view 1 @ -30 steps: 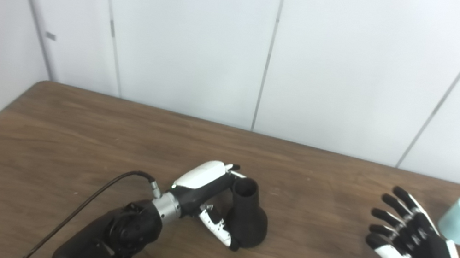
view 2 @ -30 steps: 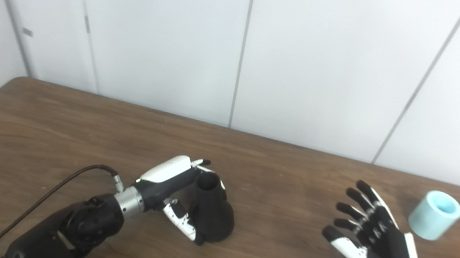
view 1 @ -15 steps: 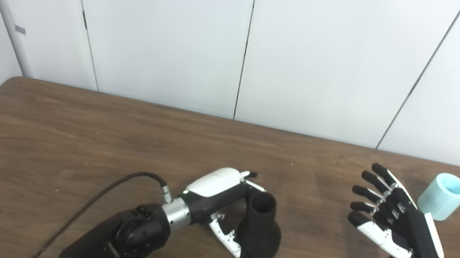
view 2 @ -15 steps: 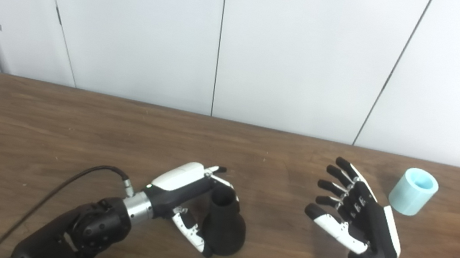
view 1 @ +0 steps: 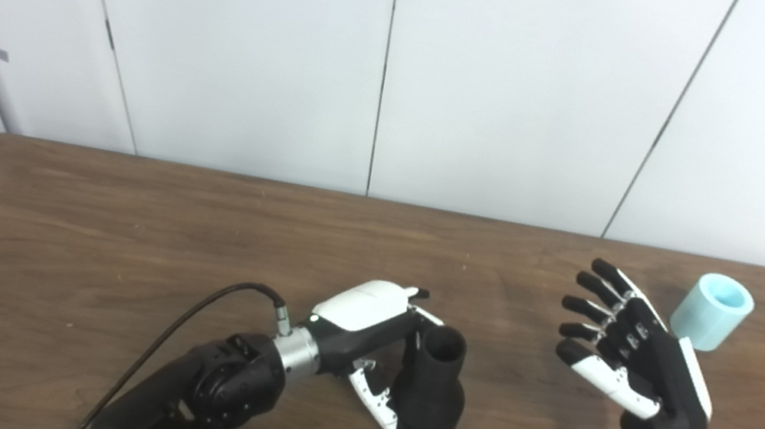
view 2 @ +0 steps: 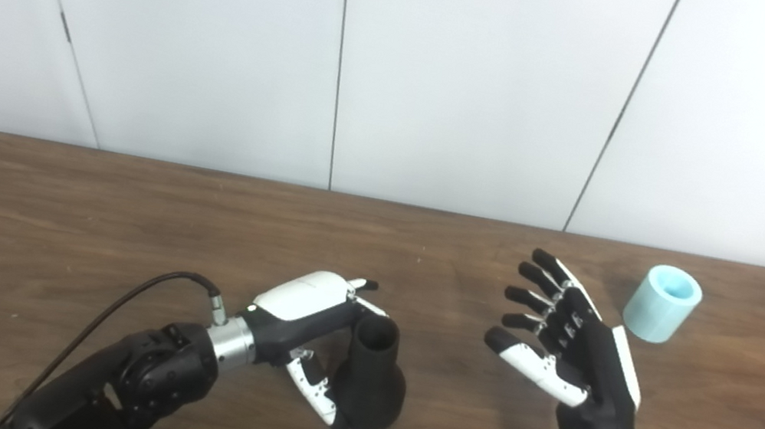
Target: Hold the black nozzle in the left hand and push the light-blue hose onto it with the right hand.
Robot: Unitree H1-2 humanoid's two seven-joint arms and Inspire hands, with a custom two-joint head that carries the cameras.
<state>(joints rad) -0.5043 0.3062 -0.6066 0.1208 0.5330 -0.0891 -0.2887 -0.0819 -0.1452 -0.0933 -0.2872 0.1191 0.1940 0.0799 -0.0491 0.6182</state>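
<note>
On the tabletop [view 1: 79, 218], the left robot hand [view 1: 373, 337] curls around the upright black nozzle [view 1: 429, 397], steadying its open neck for mating. At two o'clock from it, the right robot hand [view 1: 632, 349] hangs empty with fingers spread, just beside the untouched light-blue hose [view 1: 712, 312].

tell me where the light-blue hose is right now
The light-blue hose stands on the table at far right, just beyond the open right hand.
</note>
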